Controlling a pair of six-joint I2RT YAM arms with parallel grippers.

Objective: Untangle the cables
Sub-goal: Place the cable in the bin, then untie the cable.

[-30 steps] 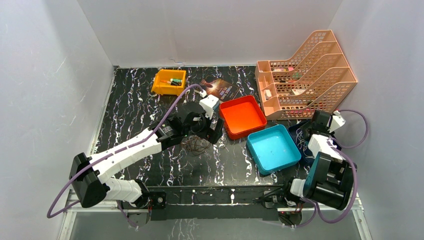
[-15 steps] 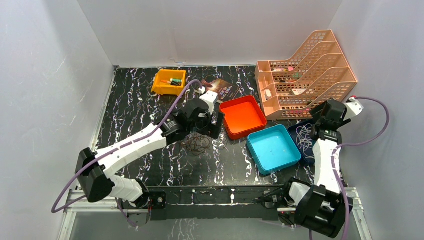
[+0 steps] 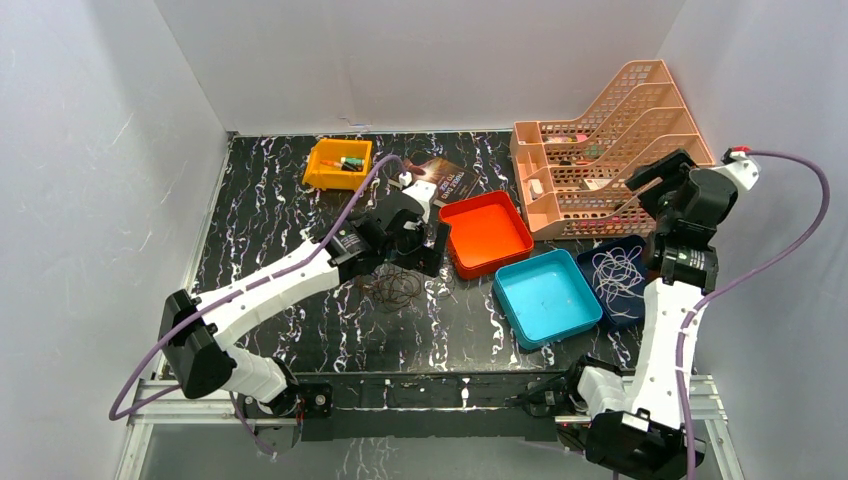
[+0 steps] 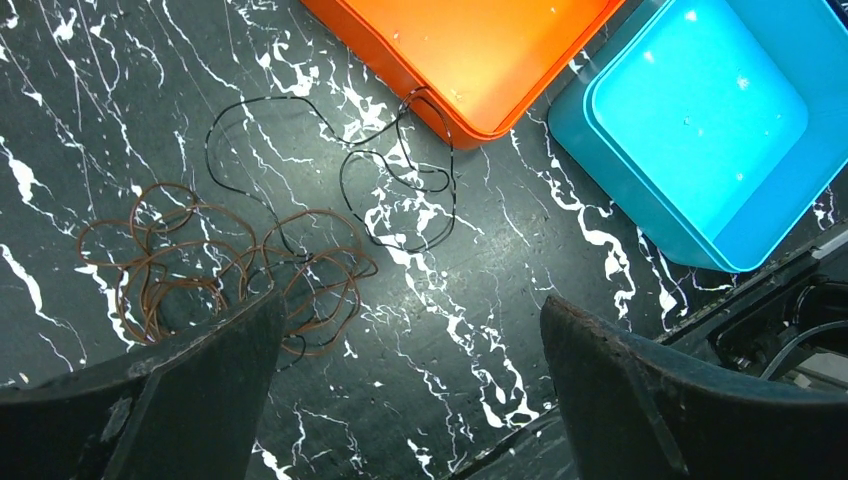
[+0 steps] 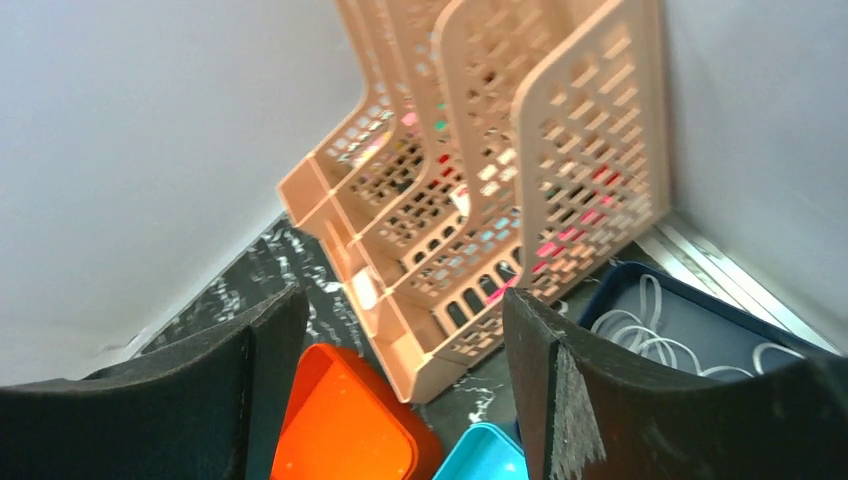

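A brown cable (image 4: 220,270) lies in loose loops on the black marble table, tangled at its edge with a thin black cable (image 4: 390,180) that reaches the orange tray's corner. In the top view this tangle (image 3: 395,288) sits just below my left gripper (image 3: 408,262). The left gripper (image 4: 410,310) hovers above it, open and empty. A whitish cable (image 3: 615,270) lies coiled in the dark blue tray (image 3: 632,312); the right wrist view shows this whitish cable (image 5: 650,340) too. My right gripper (image 3: 655,188) is raised high above that tray, open, nothing between its fingers (image 5: 403,300).
An orange tray (image 3: 486,232) and a cyan tray (image 3: 546,297) stand between the arms. A peach file rack (image 3: 610,150) fills the back right. A yellow bin (image 3: 339,163) and a dark booklet (image 3: 440,177) are at the back. White walls close in on three sides.
My right arm has risen from the dark blue tray and its jaws have widened; the whitish cable stays in the tray. The left gripper has shifted slightly over the tangle.
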